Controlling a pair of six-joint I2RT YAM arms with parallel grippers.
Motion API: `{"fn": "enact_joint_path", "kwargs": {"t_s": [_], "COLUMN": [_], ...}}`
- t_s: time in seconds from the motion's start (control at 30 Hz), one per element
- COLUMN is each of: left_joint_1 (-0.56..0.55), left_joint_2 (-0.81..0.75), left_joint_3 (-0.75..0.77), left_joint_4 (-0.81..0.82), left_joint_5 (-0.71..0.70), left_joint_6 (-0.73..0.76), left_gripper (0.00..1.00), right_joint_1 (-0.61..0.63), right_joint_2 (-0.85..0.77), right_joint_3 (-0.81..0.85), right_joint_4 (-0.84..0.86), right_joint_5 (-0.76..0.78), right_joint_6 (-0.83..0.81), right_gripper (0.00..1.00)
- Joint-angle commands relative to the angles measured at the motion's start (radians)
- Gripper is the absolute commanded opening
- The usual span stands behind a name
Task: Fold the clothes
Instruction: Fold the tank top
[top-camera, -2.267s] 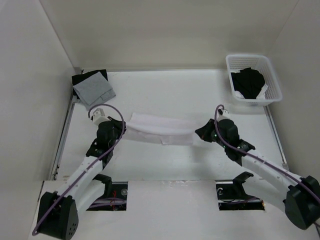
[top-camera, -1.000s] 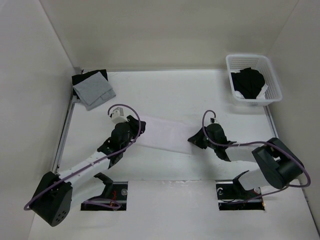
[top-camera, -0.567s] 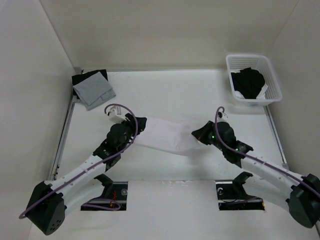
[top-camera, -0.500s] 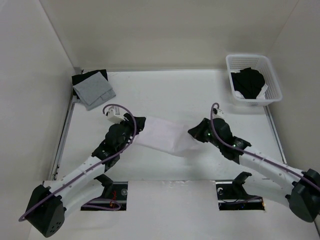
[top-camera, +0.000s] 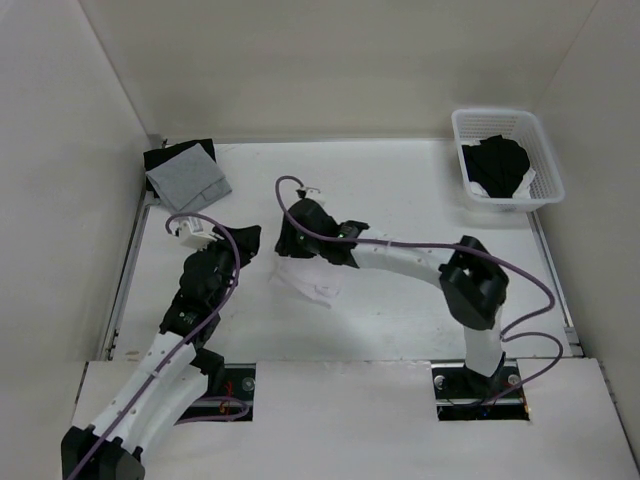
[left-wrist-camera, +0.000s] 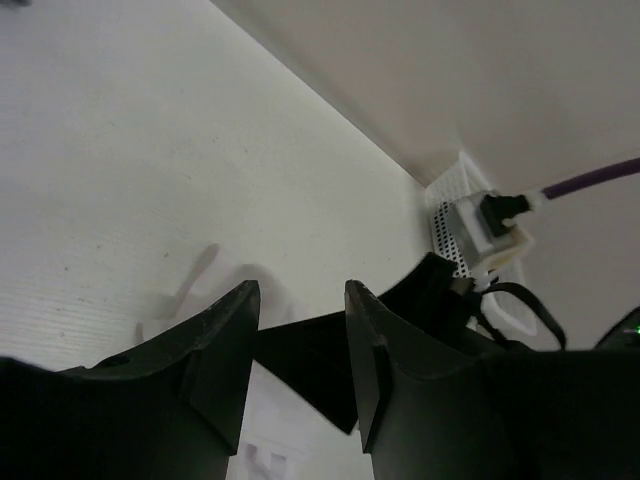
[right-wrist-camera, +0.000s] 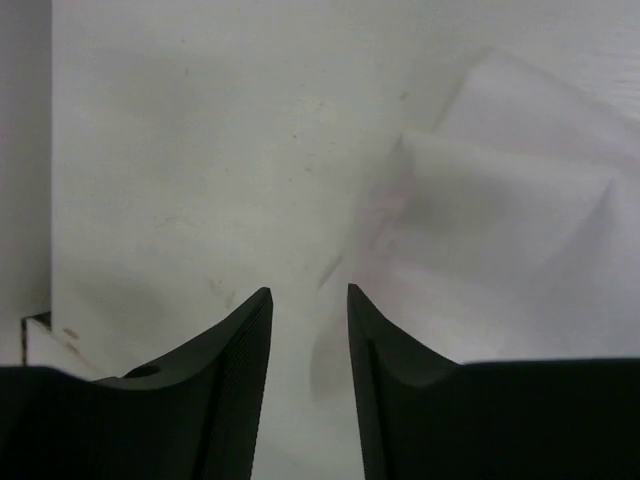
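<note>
The clothes (top-camera: 310, 279) lie as a small folded white bundle on the table, left of centre. My right arm reaches across from the right, and its gripper (top-camera: 291, 246) hangs open over the bundle's far-left edge. In the right wrist view the jaws (right-wrist-camera: 308, 292) are apart with only table between them, and the white fabric (right-wrist-camera: 510, 210) lies just to the right. My left gripper (top-camera: 247, 236) is open, left of the clothes and apart from them. In the left wrist view its fingers (left-wrist-camera: 300, 290) hold nothing, and a strip of white fabric (left-wrist-camera: 262, 458) shows below.
A white basket (top-camera: 540, 150) with a black garment (top-camera: 497, 165) stands at the back right. A grey square cloth (top-camera: 188, 181) lies on a black cloth (top-camera: 163, 157) in the back left corner. White walls enclose the table on three sides.
The right arm swung far left, carrying its end of the clothes over onto the other half, then opened. The left arm drew back left, off the fabric. The long strip is now a short bundle.
</note>
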Motion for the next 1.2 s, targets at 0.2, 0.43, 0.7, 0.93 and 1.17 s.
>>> {"fn": "enact_joint_path", "kwargs": {"t_s": [0.2, 0.43, 0.7, 0.93, 1.17], "left_joint_1": [0.072, -0.07, -0.114, -0.145, -0.119], "left_joint_2": [-0.002, 0.091, 0.14, 0.322, 0.503], "left_joint_3": [0.026, -0.014, -0.063, -0.014, -0.003], "left_joint_4": [-0.011, 0.037, 0.029, 0.182, 0.161], "left_joint_5": [0.093, 0.037, 0.019, 0.013, -0.059], "left_joint_6": [-0.013, -0.003, 0.052, 0.04, 0.034], "left_gripper": [0.38, 0.45, 0.65, 0.52, 0.3], "right_joint_1": [0.046, 0.034, -0.087, -0.237, -0.181], "right_joint_2": [-0.168, -0.628, -1.14, -0.971, -0.533], "right_joint_3": [-0.113, -0.639, -1.072, -0.988, -0.712], "right_joint_4": [0.123, 0.289, 0.214, 0.361, 0.482], "right_joint_5": [-0.022, 0.099, 0.24, -0.068, -0.151], "right_joint_6": [0.021, -0.034, -0.005, -0.085, -0.148], "right_gripper": [0.52, 0.01, 0.28, 0.04, 0.2]}}
